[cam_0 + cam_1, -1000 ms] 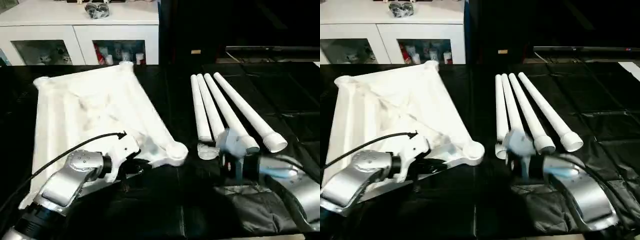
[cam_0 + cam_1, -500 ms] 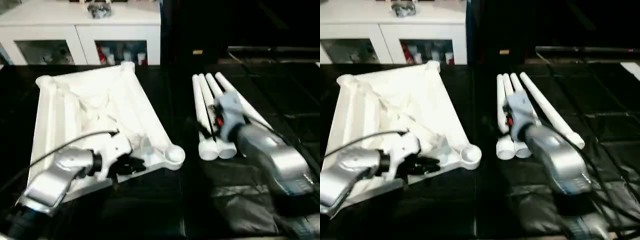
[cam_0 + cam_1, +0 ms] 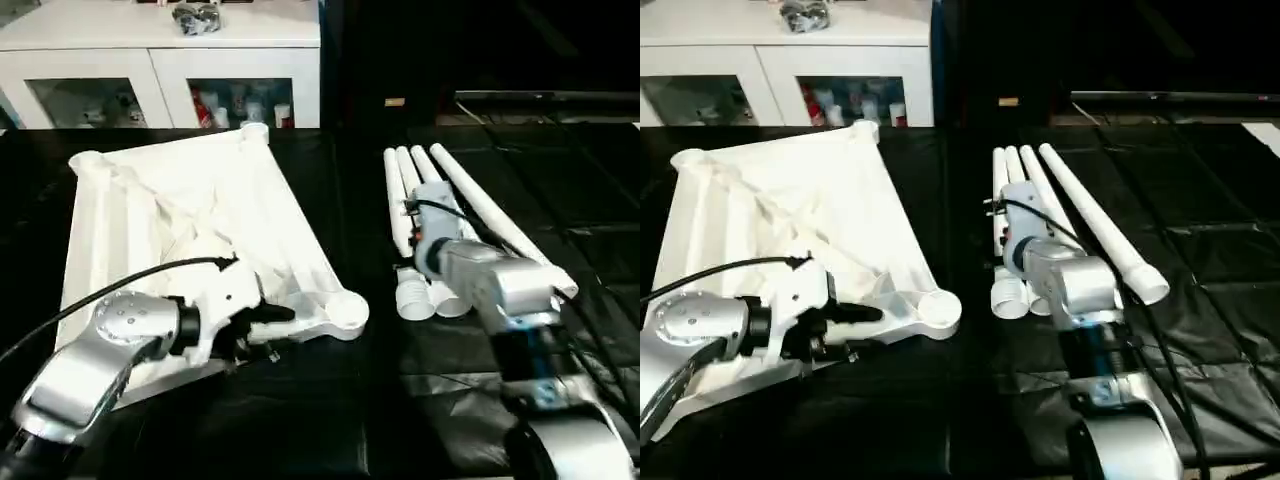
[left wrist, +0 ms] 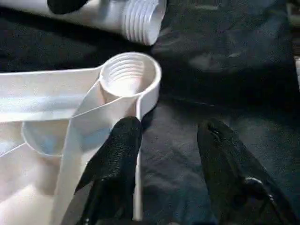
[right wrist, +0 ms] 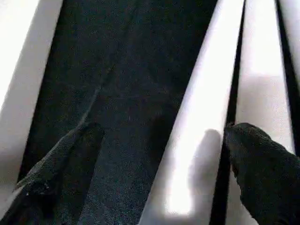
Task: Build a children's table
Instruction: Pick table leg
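Left gripper (image 4: 166,140) now parted at the top's (image 3: 170,230) near edge by a threaded corner socket (image 4: 131,75), released after a clenched hold. Right gripper (image 5: 159,154) swung from the near side up over the four legs (image 3: 425,230), jaws spread wide astride the leftmost one, gripping nothing yet. Likely meaning — steadying done, first leg about to be picked. Top lying ribbed side up on black cloth (image 3: 330,410), legs side by side well apart to its right. White cabinet (image 3: 160,60) behind.
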You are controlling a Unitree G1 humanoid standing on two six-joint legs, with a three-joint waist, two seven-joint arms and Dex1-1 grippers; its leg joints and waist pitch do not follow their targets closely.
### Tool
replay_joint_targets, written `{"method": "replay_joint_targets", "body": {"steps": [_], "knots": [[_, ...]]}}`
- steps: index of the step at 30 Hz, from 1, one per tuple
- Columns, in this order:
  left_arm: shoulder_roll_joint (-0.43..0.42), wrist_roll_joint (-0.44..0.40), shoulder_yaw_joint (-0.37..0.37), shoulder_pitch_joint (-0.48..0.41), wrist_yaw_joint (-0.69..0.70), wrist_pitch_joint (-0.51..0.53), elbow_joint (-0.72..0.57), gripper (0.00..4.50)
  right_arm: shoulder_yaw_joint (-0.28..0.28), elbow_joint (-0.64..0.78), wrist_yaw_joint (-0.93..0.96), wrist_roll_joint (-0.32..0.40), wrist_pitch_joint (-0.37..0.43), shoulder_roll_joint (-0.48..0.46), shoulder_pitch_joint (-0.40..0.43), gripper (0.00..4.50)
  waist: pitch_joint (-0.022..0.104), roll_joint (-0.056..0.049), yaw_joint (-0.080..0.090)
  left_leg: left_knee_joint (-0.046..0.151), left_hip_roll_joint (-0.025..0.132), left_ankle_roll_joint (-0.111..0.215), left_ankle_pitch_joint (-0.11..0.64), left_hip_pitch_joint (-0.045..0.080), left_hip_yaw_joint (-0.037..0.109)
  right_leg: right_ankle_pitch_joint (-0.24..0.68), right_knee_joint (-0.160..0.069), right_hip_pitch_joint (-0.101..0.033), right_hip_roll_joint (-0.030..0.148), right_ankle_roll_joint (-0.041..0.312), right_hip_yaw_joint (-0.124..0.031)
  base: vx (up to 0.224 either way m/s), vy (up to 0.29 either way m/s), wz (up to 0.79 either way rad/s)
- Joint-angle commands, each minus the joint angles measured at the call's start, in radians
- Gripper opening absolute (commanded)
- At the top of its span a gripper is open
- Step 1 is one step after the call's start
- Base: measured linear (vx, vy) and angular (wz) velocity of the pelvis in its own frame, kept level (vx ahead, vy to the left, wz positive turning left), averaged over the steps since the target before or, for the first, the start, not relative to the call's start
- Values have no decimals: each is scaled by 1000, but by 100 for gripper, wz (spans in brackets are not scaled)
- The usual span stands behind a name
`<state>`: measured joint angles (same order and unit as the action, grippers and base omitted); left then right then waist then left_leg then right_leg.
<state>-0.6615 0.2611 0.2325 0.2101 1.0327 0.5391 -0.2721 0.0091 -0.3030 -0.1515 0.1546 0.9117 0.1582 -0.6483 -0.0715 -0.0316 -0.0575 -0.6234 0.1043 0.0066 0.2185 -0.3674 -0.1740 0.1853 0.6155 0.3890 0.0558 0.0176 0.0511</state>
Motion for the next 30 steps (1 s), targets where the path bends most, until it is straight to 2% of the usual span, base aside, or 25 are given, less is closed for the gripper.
{"method": "replay_joint_targets", "body": {"steps": [1, 8, 11, 12, 16, 18, 20, 21, 25, 28, 30], "knots": [[-14, 5, -16, 1, -3, 15, -22, 218, -9, -30, 2, -6, 23, -5, -25, 443, 64, -3, 1, 94, 116, -87, 217, 21, 52, 241, -62, -32, 113, 233, -69, 0, 0, 0], [-26, 15, -19, -4, -16, 49, -55, 218, -30, -134, 12, 1, 38, -16, -57, 443, 66, 1, -1, 93, 116, -87, 195, 17, 51, 219, -61, -35, 115, 233, -70, 0, 0, 0], [-29, 16, -20, -4, -18, 53, -59, 218, -40, -154, 16, 6, 53, -19, -67, 443, 66, -1, 0, 93, 115, -85, 188, 18, 51, 214, -59, -34, 112, 236, -67, 0, 0, 0], [-29, 17, -20, -5, -18, 55, -61, 220, -43, -162, 15, 7, 55, -19, -70, 409, 65, 0, -1, 94, 115, -85, 193, 17, 51, 220, -59, -35, 113, 233, -68, 0, 0, 0], [-29, 20, -21, -5, -20, 64, -71, 220, -62, -206, 7, 21, 51, -21, -85, 403, 66, 0, -2, 93, 116, -90, 196, 18, 51, 220, -60, -34, 115, 235, -68, 0, 0, 0], [-30, 24, -18, -3, -24, 67, -75, 220, -80, -242, 5, 30, 51, -21, -99, 374, 66, 2, 0, 93, 116, -90, 203, 19, 50, 229, -60, -34, 115, 235, -68, 0, 0, 0], [-32, 26, -17, -3, -26, 69, -77, 220, -87, -254, 5, 31, 50, -21, -104, 369, 65, 2, -1, 92, 115, -89, 205, 18, 49, 239, -62, -34, 116, 233, -69, 0, 0, 0], [-32, 27, -17, -2, -27, 69, -77, 220, -96, -262, 7, 35, 52, -22, -108, 343, 66, 2, -2, 93, 115, -88, 196, 17, 50, 232, -61, -35, 115, 232, -69, 0, 0, 0], [-28, 27, -18, 3, -33, 71, -76, 220, -139, -299, 15, 52, 58, -23, -124, 312, 67, 1, -2, 92, 115, -84, 187, 17, 49, 218, -59, -35, 115, 237, -68, 0, 0, 0], [-28, 23, -16, 7, -37, 66, -72, 220, -149, -314, 19, 54, 51, -19, -130, 298, 67, 3, -1, 92, 114, -84, 194, 17, 49, 224, -60, -35, 114, 239, -67, 0, 0, 0], [-27, 22, -16, 8, -39, 64, -70, 220, -153, -318, 23, 55, 46, -19, -132, 269, 69, 3, -2, 90, 114, -80, 171, 16, 48, 203, -58, -37, 114, 242, -66, 0, 0, 0]]}}
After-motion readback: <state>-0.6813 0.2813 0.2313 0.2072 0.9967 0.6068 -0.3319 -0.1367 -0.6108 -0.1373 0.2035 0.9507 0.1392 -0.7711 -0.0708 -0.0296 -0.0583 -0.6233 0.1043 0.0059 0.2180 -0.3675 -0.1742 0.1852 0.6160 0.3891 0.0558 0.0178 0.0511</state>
